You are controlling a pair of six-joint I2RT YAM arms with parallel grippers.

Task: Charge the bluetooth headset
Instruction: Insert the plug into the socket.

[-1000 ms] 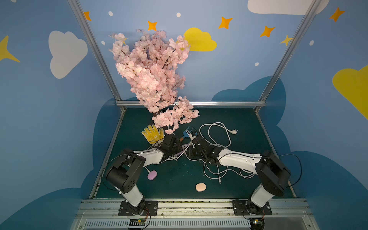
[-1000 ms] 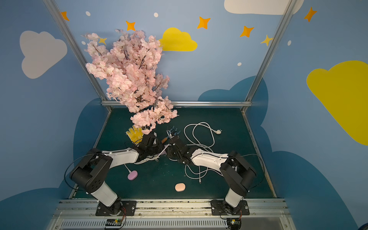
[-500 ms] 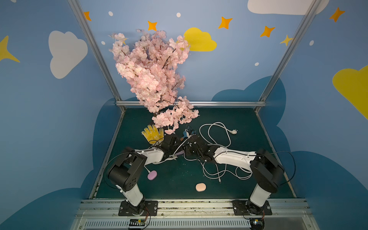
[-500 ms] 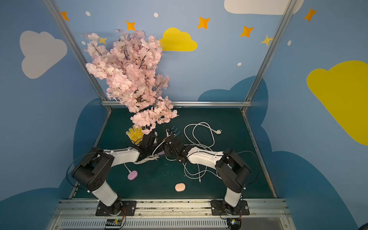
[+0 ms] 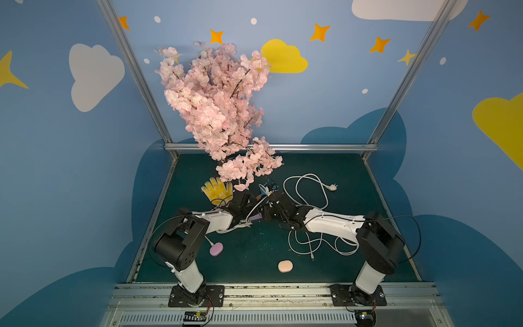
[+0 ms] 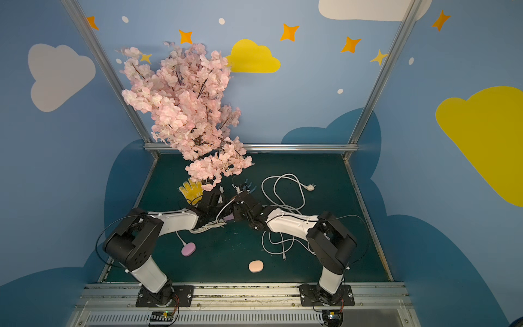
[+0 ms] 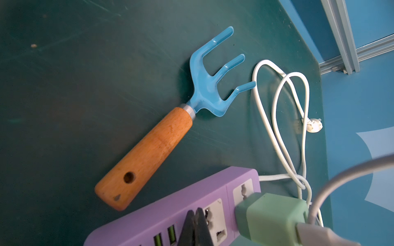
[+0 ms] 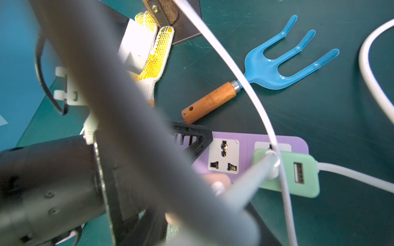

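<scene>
1. The small peach case [image 5: 285, 266], which I take for the headset although it is too small to be sure, lies alone on the green mat [image 5: 353, 175]. It is near the front edge, between the two arm bases and well apart from both grippers.
2. A loose cable end [image 5: 312, 257] lies near the case and is not connected to it.
3. Further back, the purple power strip [image 7: 191, 202] carries a green adapter [image 7: 270, 215] in its end socket. A grey-white plug [image 7: 313, 234] enters the adapter.
4. The left gripper [image 7: 194, 210] has its fingers pressed together. The tips rest on top of the strip and hold nothing.
5. The right gripper [image 5: 270, 201] is close to the adapter. A blurred cable covers its wrist view, so I cannot tell if the jaws are apart or clamped on the plug.
6. I judge the step in hand is seating the plug. To do it well, the left arm should press straight down so the strip does not slide. The right arm should push along the line of the port, never at an angle.
7. Cable loops lie around the right arm and may drag. The blue rake [image 7: 170, 119] just beside the strip should not be pushed.
</scene>
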